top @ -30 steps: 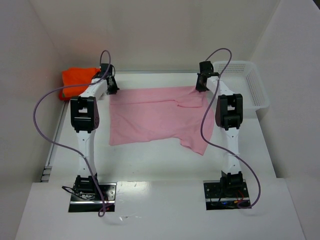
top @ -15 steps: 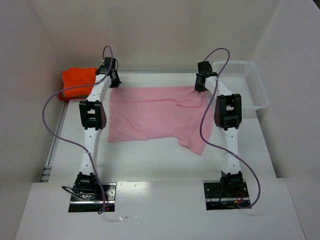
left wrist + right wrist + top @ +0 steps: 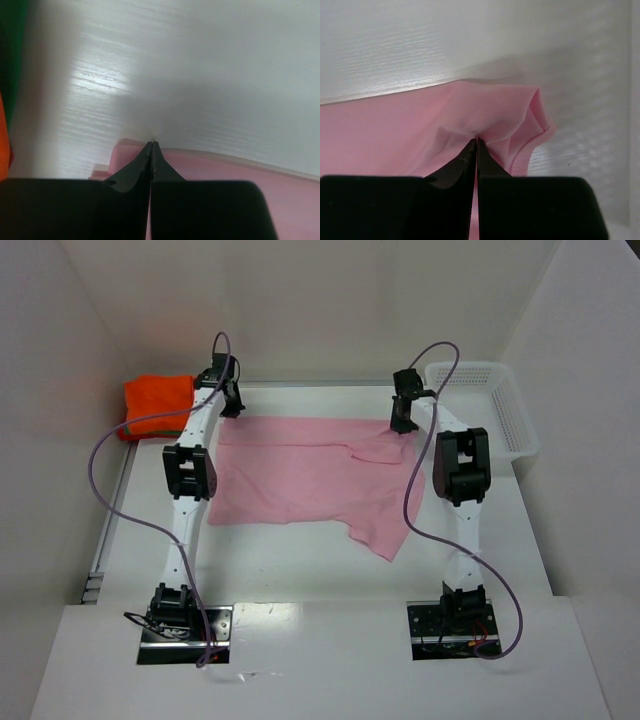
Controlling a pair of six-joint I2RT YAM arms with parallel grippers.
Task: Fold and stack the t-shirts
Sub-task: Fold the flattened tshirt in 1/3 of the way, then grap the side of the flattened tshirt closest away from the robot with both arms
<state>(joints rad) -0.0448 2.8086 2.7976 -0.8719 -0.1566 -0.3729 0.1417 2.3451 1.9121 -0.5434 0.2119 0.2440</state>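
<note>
Pink cloth lies spread over the middle of the desk (image 3: 300, 560); the pale pink t-shirt (image 3: 300, 475) looks flatter along its far edge than a second ago, since the left arm has reached further back while the right arm has moved a little toward the front; the left pincer (image 3: 152, 146) is closed on the far left corner; the right pincer (image 3: 476, 141) is clamped on a bunched fold by the far right sleeve; I judge this as straightening the first fold, with the near right flap hanging askew. Off the far left corner sits the folded orange t-shirt (image 3: 155, 400), a green t-shirt (image 3: 12, 45) edge beside it, close to the left arm; the white basket (image 3: 500, 410) stands far right, apart from the cloth.
</note>
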